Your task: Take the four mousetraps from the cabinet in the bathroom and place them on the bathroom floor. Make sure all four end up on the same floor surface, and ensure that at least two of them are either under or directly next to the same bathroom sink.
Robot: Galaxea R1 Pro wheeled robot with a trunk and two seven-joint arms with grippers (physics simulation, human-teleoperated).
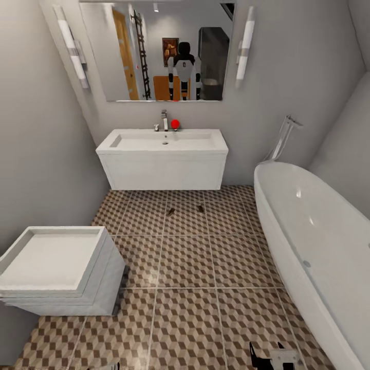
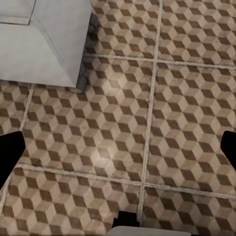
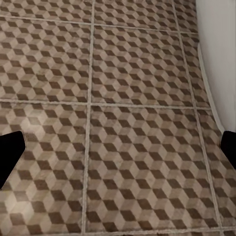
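Already two mousetraps (image 1: pixel 170 211) lie near the sink (image 1: pixel 163 141). Both pincers gape wide, empty. Rolling forward risks crushing those traps.

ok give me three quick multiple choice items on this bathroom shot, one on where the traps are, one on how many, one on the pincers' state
1. Where do the mousetraps lie?
A. in the bathtub
B. on the floor in front of the sink
C. on the sink top

2. How many mousetraps show on the bathroom floor?
A. two
B. four
C. none

3. What state are the two pincers in?
A. both shut on traps
B. one holds a trap
C. both open, empty

Answers: 1 B, they rest on tiles just before the sink, clear of the bathtub. 2 A, two small dark shapes, the second at. 3 C, the left pincer and right pincer have fingers spread wide over bare tiles.
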